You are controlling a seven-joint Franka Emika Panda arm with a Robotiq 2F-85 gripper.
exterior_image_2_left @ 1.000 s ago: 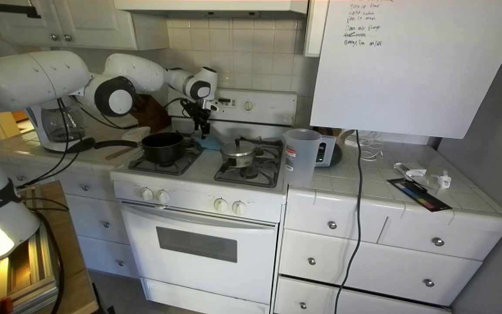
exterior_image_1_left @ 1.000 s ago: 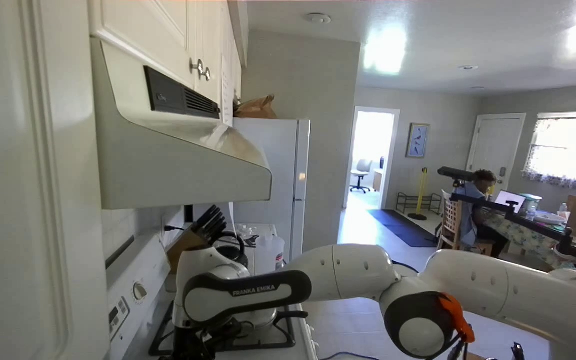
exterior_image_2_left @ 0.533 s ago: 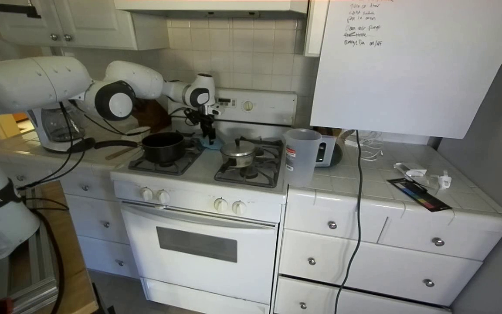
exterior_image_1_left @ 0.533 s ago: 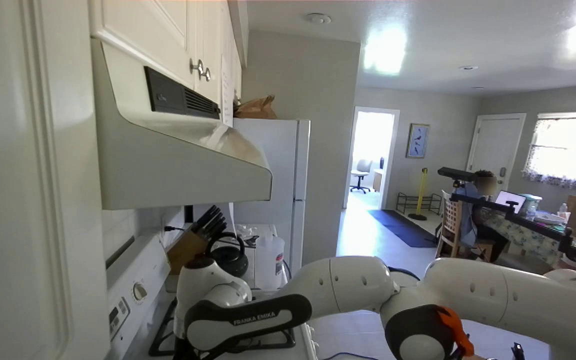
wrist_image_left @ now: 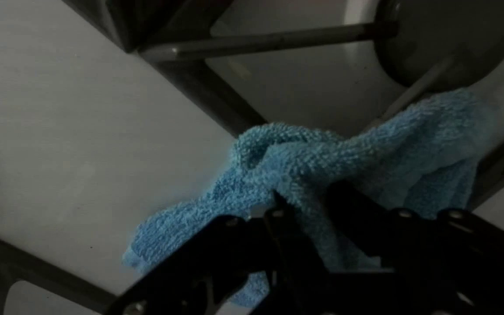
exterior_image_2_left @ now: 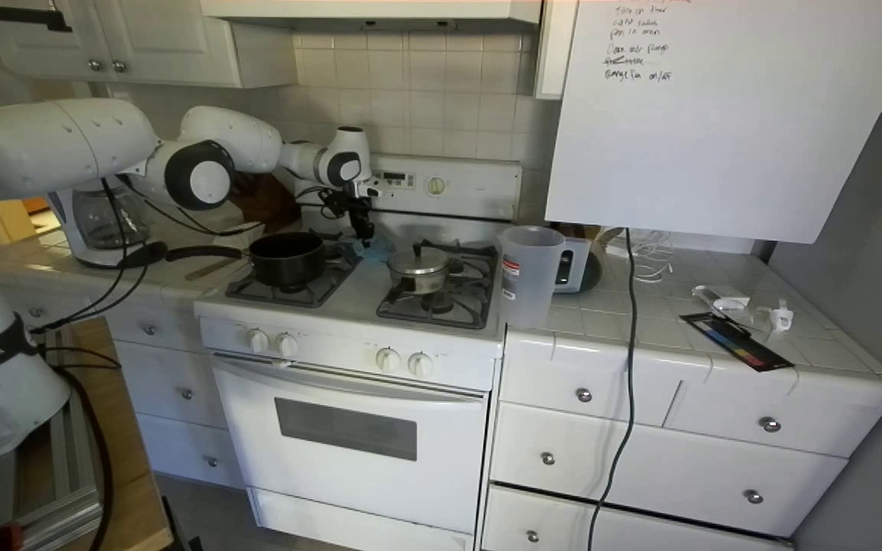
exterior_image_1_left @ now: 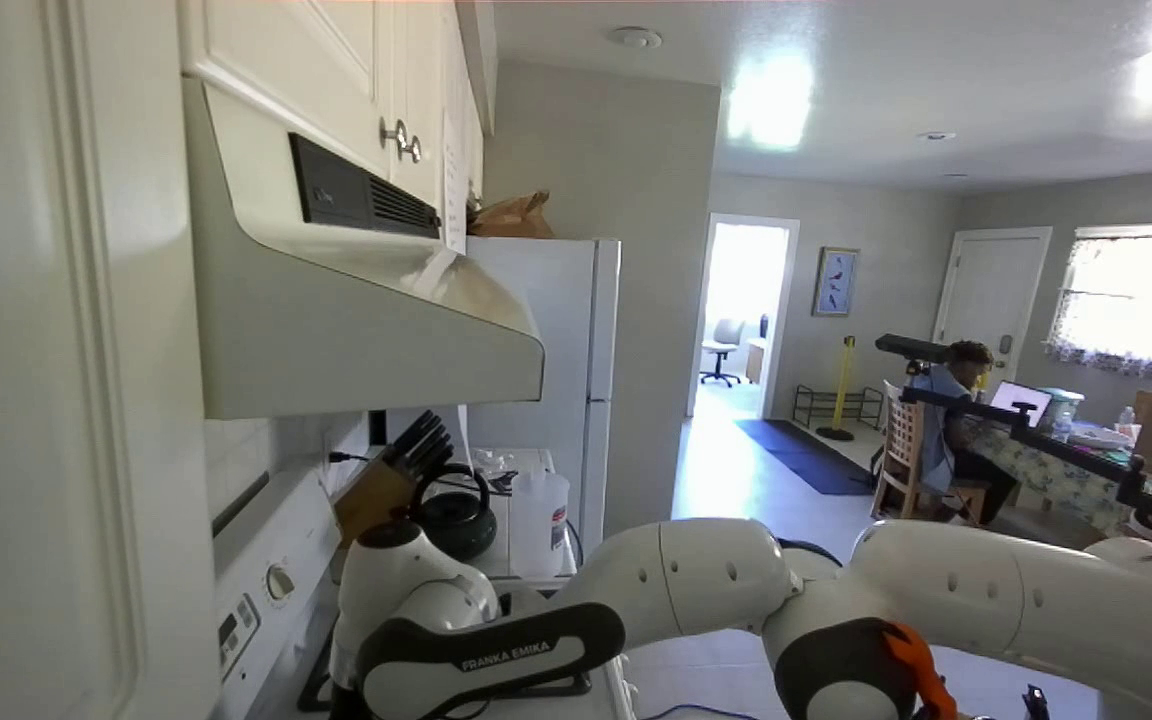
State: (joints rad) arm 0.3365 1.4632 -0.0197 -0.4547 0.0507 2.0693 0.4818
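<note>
Gripper (wrist_image_left: 306, 197) is nosed right into a blue cloth (wrist_image_left: 243, 188) (fuzzy, towel-looking stuff), fingers (wrist_image_left: 352, 214) a modest gap apart with a fold of it bunched between them. Whether they're actually clamped on that fold I can't make out, it's pretty dark down there in the wrist view. The cloth lies partly on the white stovetop (wrist_image_left: 81, 131) and partly over the edge of a burner grate (wrist_image_left: 221, 96); in an exterior view that's toward the back of the stove, between the black pot (exterior_image_2_left: 288, 264) and the small lidded pot (exterior_image_2_left: 419, 272). Further along there's a cloudy plastic pitcher (exterior_image_2_left: 529, 275) beside the stove. Way past that, in an exterior view, you get a white fridge (exterior_image_1_left: 536, 330), then a person (exterior_image_1_left: 936, 400) sitting with a laptop (exterior_image_1_left: 1021, 402).
</note>
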